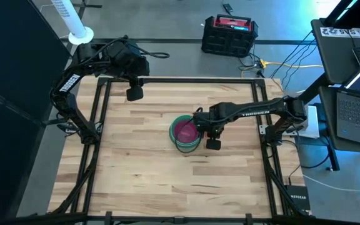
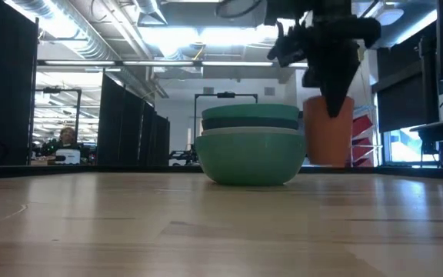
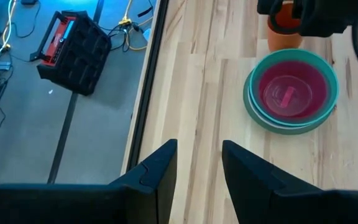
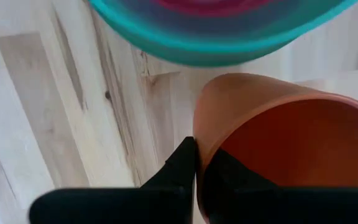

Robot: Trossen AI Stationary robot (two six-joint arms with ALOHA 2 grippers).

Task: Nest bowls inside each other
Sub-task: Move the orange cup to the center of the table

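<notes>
**Bowls stacked mid-bench; right gripper pinching the cup rim**

Nearest the lens, in the right wrist view, the right gripper [image 4: 196,165] was closed on the rim of the orange cup [image 4: 278,137], one finger outside the wall and one inside. The cup was held just off the bench beside the stack of bowls [image 4: 216,31], on the side toward the right edge of the bench [image 1: 130,156].

The stack sat near the middle of the bench. From above, the magenta-pink bowl [image 1: 185,130] lay innermost, with teal and green rims ringed around it. The low view showed a sage-green bowl [image 2: 250,158] at the bottom, with a pale rim, a dark teal band and a brighter green rim layered above it. All looked seated level.

The left gripper [image 1: 134,93] hung over the far left corner of the bench, well apart from the stack, fingers parted with nothing between them.

Judgement: nesting looked complete or nearly so, as no loose bowl showed anywhere on the bench. The step in hand concerned the cup, not a bowl. With the cup already lifted, the next move calls for keeping it clear of the stack's rim, since the cup hung close enough to nudge it.

Writing: "TROSSEN" read in white along the right arm [image 1: 255,112]. The label on the left arm and those on the red-and-black case [image 1: 229,34] beyond the far edge were too small to read.
</notes>
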